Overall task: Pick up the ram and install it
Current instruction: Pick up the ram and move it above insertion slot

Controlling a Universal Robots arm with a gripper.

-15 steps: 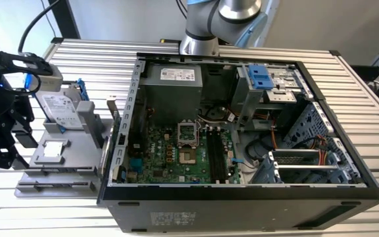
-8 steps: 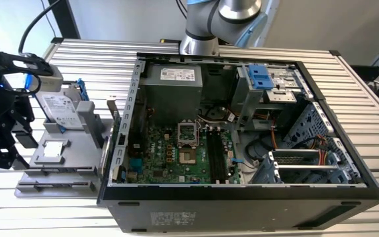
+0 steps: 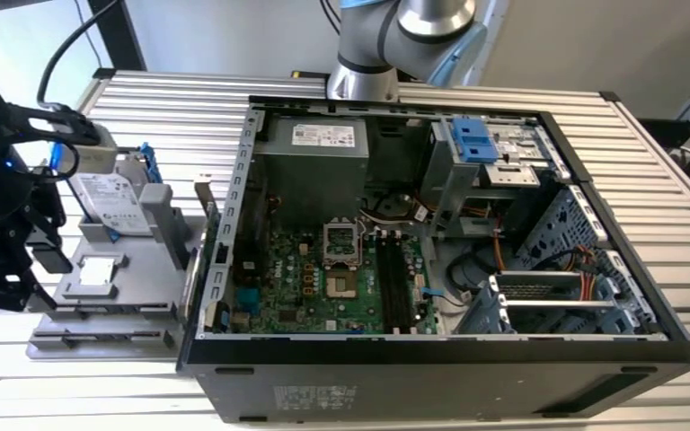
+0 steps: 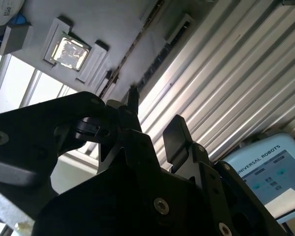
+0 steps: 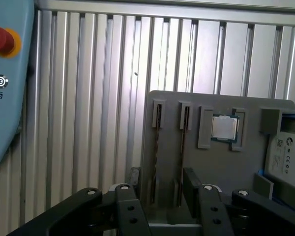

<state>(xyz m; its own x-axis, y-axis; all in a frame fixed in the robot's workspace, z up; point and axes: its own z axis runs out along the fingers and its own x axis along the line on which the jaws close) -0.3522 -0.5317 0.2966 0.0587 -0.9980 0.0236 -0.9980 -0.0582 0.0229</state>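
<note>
In the first wrist view the claw (image 5: pixel 161 174) hung above a grey holder (image 5: pixel 226 172), with its two black fingers (image 5: pixel 191 183) apart and nothing between them. The ram (image 5: pixel 158 125) was not yet picked up. It stood on its thin edge in a narrow slot of the holder, and a similar dark stick (image 5: pixel 185 130) stood in the next slot, just beside it. Both slots ran toward the gap between the open fingers. I could not tell if the fingers touched the holder. On the same holder, near the slots, lay a small square silver plate (image 5: pixel 223 127), and beyond it a hard drive (image 5: pixel 286 152) with a white label. The holder rested on a ribbed metal desk (image 5: pixel 88 98), and a pale blue control tablet (image 5: pixel 5 98) with a red button (image 5: pixel 0 39) lay well apart from it. In the exterior view an open computer case (image 3: pixel 441 377) stood in the middle of the desk, and the holder was at about nine o'clock from it, on the exterior view's left. Inside the case lay the motherboard (image 3: pixel 309 278), with its long black slots (image 3: pixel 393 283) at about three o'clock from the processor socket (image 3: pixel 340 242).
</note>
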